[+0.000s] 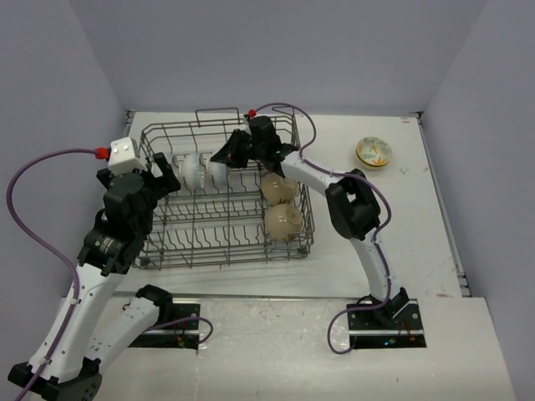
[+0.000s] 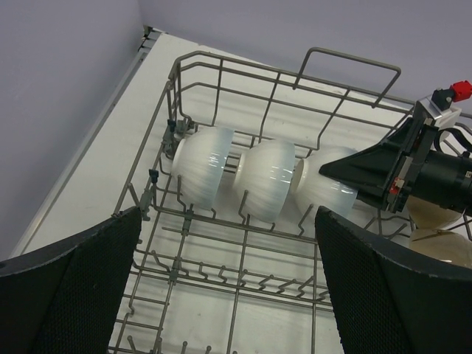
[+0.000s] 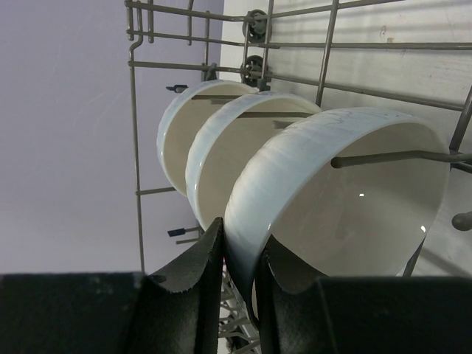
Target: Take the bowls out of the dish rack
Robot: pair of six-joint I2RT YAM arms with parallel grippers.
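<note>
The grey wire dish rack [image 1: 171, 251] stands on the table. Three pale blue-white bowls stand on edge in a row in its far part [image 2: 203, 162], [image 2: 265, 177], [image 2: 324, 190]. My right gripper [image 3: 242, 243] is shut on the rim of the nearest one [image 3: 324, 184], one finger outside and one inside; it is still among the tines. Two beige bowls [image 1: 278, 189], [image 1: 283, 221] sit at the rack's right end. The yellow bowl [image 1: 374, 152] lies on the table, right of the rack. My left gripper [image 2: 227, 214] is open and empty above the rack's left part.
Grey walls close in the table at the back and both sides. The rack's looped handle [image 1: 216, 112] rises at its far edge. The right arm [image 1: 351, 205] reaches over the rack's right corner. Purple cables hang off both arms.
</note>
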